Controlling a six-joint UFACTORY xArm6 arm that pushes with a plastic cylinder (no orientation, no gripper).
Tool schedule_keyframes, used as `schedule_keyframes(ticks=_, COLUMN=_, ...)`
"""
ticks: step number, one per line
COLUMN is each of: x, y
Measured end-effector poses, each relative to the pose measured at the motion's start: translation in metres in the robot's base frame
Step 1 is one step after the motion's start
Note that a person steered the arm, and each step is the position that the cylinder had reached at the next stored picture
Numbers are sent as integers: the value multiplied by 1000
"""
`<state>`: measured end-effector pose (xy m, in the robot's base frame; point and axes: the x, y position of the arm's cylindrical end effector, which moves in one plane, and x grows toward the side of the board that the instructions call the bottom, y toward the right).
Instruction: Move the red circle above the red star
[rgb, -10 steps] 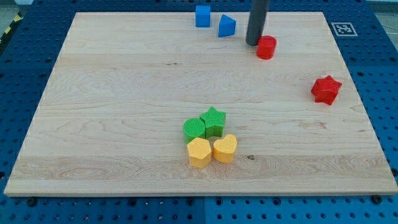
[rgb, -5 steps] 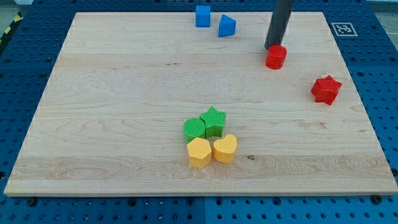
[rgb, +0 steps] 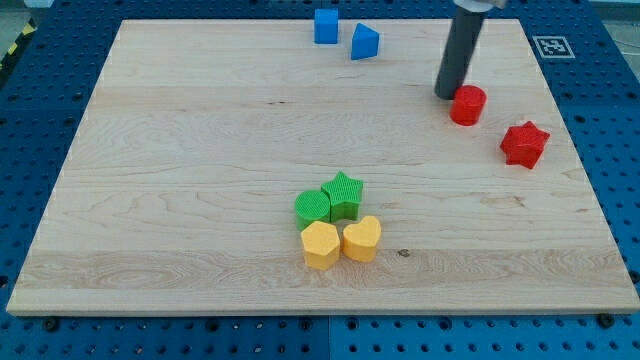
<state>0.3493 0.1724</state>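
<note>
Starting at the view's bottom: two yellow blocks sit side by side, a yellow hexagon-ish one (rgb: 320, 245) and a yellow heart (rgb: 361, 239), touching each other. Right behind them, touching too, are a green round block (rgb: 313, 207) and a green star (rgb: 345, 194). That whole cluster is well apart from the action, so no worries there

Further up on the view's right is the red star (rgb: 524, 144), close to the board's right edge. The red circle (rgb: 467, 105) sits near it, at roughly 10 o'clock from the star, a small gap between them. My tip (rgb: 446, 95) is right at the circle's side, at about 10 o'clock from it, touching or nearly so, hard to call. There's no pincer on this rig, just the bare rod, so nothing to open or close

So the key bit: the circle lies at about 4 o'clock from my tip, and it's up-left of the star rather than straight above. I'd guess the next push wants to go mostly toward 3 o'clock, so the tip probably needs to get more onto the circle's 9 o'clock side. Push too low and it'll likely bump the star

Wooden board (rgb: 200, 150) looks smooth, plenty of bare room around. Farthest back, near the top edge, a blue cube (rgb: 326, 26) and a blue wedge-like block (rgb: 365, 41), well clear
</note>
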Motion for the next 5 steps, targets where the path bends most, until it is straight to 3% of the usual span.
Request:
schedule_keyframes(ticks=2, x=10, y=-39)
schedule_keyframes(ticks=3, x=34, y=-28)
schedule_keyframes(ticks=5, x=39, y=22)
